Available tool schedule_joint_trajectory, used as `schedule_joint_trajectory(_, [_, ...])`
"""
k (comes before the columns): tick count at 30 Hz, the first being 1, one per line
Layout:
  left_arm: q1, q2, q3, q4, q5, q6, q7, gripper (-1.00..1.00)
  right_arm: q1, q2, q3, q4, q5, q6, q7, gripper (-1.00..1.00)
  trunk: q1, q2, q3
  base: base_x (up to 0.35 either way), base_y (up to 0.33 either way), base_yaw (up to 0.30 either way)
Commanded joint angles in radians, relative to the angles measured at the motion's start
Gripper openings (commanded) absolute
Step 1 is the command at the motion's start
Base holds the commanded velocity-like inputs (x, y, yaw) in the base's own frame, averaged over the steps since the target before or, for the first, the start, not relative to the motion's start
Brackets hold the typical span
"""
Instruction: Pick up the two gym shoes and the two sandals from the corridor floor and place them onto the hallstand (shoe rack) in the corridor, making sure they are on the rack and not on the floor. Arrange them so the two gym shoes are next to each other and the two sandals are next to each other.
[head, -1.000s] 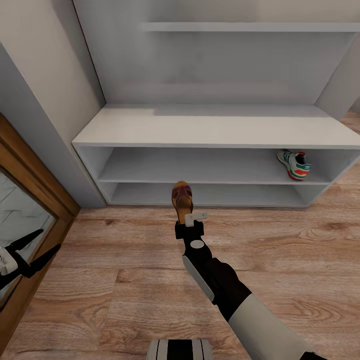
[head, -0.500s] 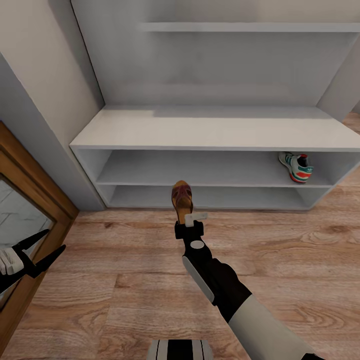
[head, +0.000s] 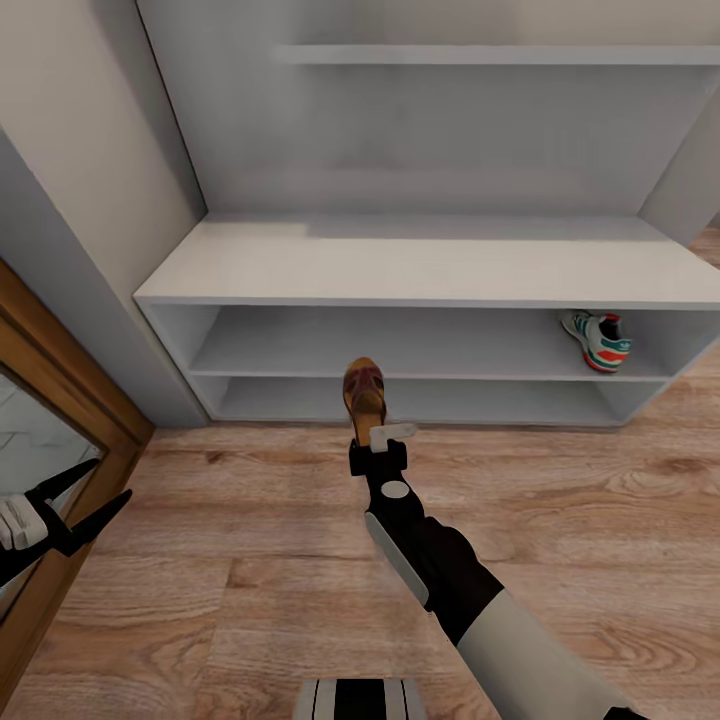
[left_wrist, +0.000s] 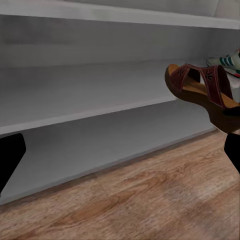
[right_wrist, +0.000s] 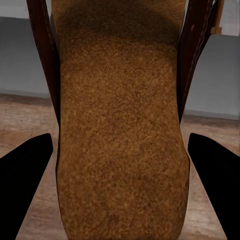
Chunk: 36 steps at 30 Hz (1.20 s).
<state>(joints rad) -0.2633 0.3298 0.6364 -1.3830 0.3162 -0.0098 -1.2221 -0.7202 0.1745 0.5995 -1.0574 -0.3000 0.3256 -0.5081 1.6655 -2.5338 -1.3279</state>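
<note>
Right claw (head: 372, 432) grips 1 sandal (head: 364, 392) by its heel, toe pointing at the shoe rack (head: 420, 262), held above the floor (head: 250, 560) in front of the lower shelves. Left claw (head: 75, 500) hangs wide, holding nothing, near the wooden door frame (head: 60, 400). 1 gym shoe (head: 597, 339) sits far right on the rack's upper shelf.

Count, this moment: sandal (head: 364, 392) ×1, dark brown straps, tan footbed. Gym shoe (head: 598, 340) ×1, white with green stripes and an orange-red heel. Hallstand (head: 420, 262) ×1, with 2 open shelf tiers under its flat top. Grippers ×2: left gripper (head: 72, 503), right gripper (head: 377, 444).
</note>
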Motion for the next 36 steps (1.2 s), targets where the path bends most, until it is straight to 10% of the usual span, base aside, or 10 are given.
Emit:
schedule_joint_trajectory(1, [-0.001,0.0,0.0,0.0,0.002,-0.001,-0.004,1.0,-0.001,0.0,0.002,-0.001,-0.005,0.003,-0.007,-1.0,0.0,0.0,-0.001,0.208,0.0,0.0])
schedule_joint_trajectory(36, [-0.001,0.005,-0.064,0.001,-0.005,0.0,-0.016,1.0,0.004,0.0,0.003,-0.042,-0.005,-0.002,-0.014,-1.0,0.0,0.0,-0.001,0.026,0.0,0.0])
